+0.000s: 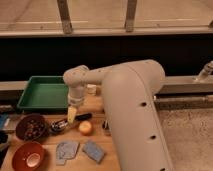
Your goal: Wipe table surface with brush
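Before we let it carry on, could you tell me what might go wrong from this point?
1. The gripper is low over the table, at the brush. The utensil lies right beside it, so a stroke may drag it along.
2. The orange sits just to the side and could roll off if nudged.
3. The dark bowl is close on the other side, and a wide sweep might hit it.

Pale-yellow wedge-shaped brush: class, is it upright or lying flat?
Upright: the pale-yellow brush hangs tip-down from the gripper, which holds it over the light-brown wooden table.
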{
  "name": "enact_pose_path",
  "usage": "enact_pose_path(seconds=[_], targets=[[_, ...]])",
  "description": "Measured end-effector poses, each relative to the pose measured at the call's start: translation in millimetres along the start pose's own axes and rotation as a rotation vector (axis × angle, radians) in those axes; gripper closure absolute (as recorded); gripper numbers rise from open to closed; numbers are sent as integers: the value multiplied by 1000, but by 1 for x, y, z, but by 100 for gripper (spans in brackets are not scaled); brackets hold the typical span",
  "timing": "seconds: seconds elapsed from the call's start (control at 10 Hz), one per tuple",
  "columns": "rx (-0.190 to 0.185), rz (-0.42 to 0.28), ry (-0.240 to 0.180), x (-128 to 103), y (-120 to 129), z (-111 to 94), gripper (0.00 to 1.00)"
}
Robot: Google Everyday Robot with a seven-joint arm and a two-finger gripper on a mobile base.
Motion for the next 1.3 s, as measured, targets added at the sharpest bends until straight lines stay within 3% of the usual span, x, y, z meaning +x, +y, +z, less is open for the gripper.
enact_pose_path(seconds=[0.5, 1.0, 1.3], targets=[[-36, -33, 12, -6, 12, 18, 20], [-62, -37, -17, -12, 22, 32, 20], [-84, -54, -56, -14, 25, 43, 20]])
